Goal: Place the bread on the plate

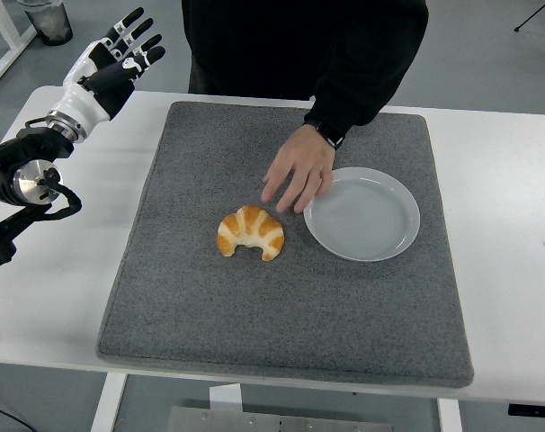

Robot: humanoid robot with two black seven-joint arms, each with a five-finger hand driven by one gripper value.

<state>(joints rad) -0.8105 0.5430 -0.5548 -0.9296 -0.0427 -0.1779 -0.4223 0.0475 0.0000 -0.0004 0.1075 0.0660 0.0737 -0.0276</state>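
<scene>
White table (497, 297), top smooth, near edge along the bottom, pale legs below. Grey felt mat (281, 333) spread across most of it. Grey floor (488, 63) beyond. Dark bin (48, 20) at upper left, beside a white desk leg (7, 49). Even, soft light.

golden-brown bread (251, 232), white plate (362, 214), grey mat (209, 306)

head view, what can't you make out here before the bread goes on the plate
- Right robot hand: outside the head view altogether.
- Left robot hand: raised at far left with fingers spread; its arm is cut off by the left edge.
- Person: cut off by the top edge; only the torso, a sleeve and a hand show.
- Plate: its far-left rim is partly covered by the person's fingers.
- Croissant: underside hidden against the grey mat.
</scene>
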